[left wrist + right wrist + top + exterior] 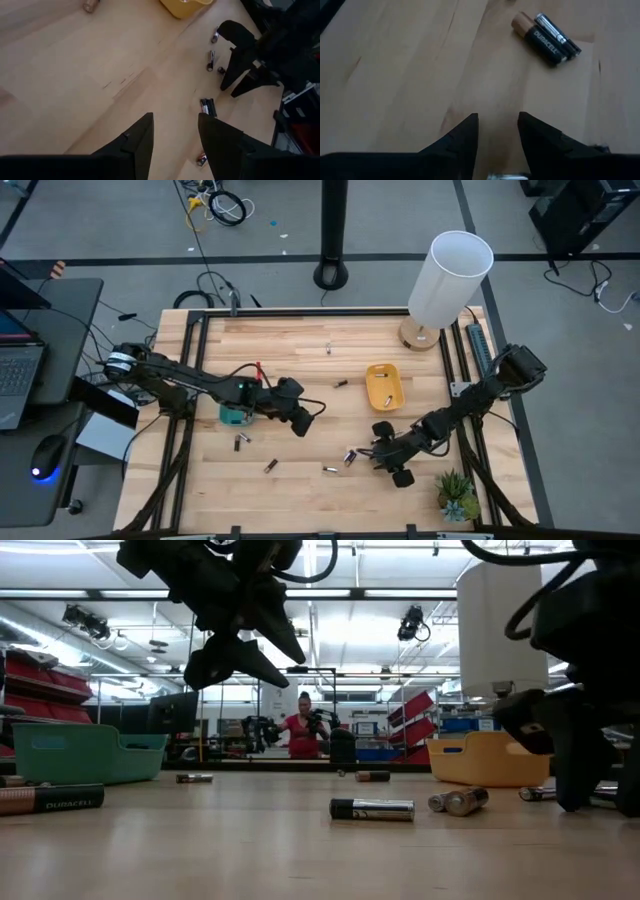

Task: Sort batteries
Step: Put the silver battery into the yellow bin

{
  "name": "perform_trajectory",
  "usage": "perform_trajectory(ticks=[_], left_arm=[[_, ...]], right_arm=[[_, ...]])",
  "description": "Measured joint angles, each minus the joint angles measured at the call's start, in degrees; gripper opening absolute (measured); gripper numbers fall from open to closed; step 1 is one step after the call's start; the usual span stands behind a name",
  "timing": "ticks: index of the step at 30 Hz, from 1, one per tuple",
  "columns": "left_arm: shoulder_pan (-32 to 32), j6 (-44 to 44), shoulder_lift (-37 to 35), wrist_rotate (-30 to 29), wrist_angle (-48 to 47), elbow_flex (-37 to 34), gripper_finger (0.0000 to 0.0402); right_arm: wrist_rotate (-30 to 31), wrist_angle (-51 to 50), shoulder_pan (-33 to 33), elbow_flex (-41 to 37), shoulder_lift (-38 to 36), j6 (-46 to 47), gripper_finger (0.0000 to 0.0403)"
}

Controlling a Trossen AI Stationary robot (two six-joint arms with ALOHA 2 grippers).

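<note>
Several small batteries lie on their sides, scattered over the wooden table: a pair (350, 456), singles (329, 470), (270, 466), (240, 442), (340, 383), (328, 348). My right gripper (378, 452) is open and low over the table, just right of the pair, which shows ahead of its fingers as a copper-topped cell beside a silver one (545, 37). My left gripper (312, 418) is open and empty, raised above the table (275, 660) between the green tray (235, 415) and the yellow tray (384, 385).
A white lamp (450, 280) stands at the far right of the table and a small plant (457, 495) at the near right corner. Bare wood lies in the table's middle and far left. A person (300, 735) shows in the room behind.
</note>
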Motion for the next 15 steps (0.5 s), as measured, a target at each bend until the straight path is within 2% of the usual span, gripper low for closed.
perform_trajectory(ticks=[8,11,15], left_arm=[[0.00,-1.56,-0.01,0.02,-0.06,0.00,0.0167],[0.00,-2.51,-0.04,0.35,-0.32,0.00,0.0167],[0.00,-2.55,-0.04,1.81,-0.59,0.00,0.0167]], right_arm=[[-0.20,8.60,-0.02,-5.38,-0.79,-0.82,0.0151],[-0.43,4.63,-0.02,-4.19,-3.63,0.29,0.0151],[4.10,-6.64,0.90,-1.57,-11.95,12.35,0.0151]])
